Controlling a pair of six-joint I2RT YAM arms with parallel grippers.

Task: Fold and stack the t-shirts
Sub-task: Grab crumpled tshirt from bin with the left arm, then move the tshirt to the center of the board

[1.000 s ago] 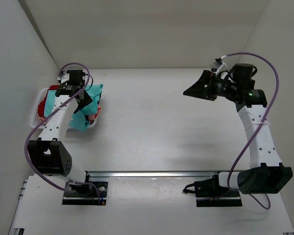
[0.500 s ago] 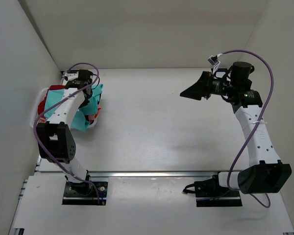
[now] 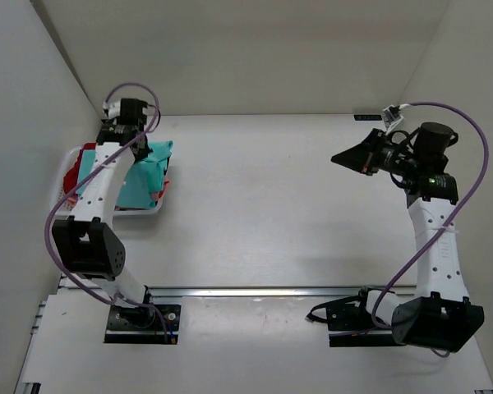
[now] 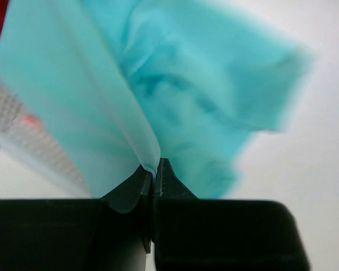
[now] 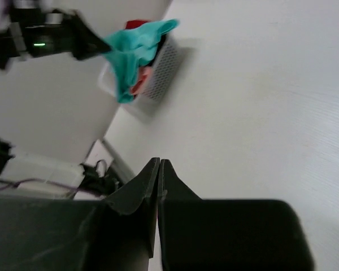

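Top view: left gripper (image 3: pixel 140 150), open before, now pinches teal shirt (image 3: pixel 141 179) at 9 o'clock, draped over basket (image 3: pixel 64 174); red shirt (image 3: pixel 89 148) inside. Right gripper (image 3: pixel 349 157), wide before, now pressed together, empty.
Left wrist: fingers (image 4: pixel 170 182) nip teal fold.
Right wrist: jaws together.

On my screen, a white table (image 3: pixel 271 205) fills the floor of a three-sided booth. A plain white back wall (image 3: pixel 246 49) rises at its far edge. A left wall (image 3: pixel 20 107) and a right wall (image 3: pixel 472 74) slant in from the sides, both matte and pale. A metal rail (image 3: pixel 255 290) runs across the near part of the table, with a white board (image 3: pixel 255 345) in front of it. The light is even and diffuse, and I see only faint, soft-edged shadows on the tabletop. In the right wrist view the surface shows fine parallel streaks.
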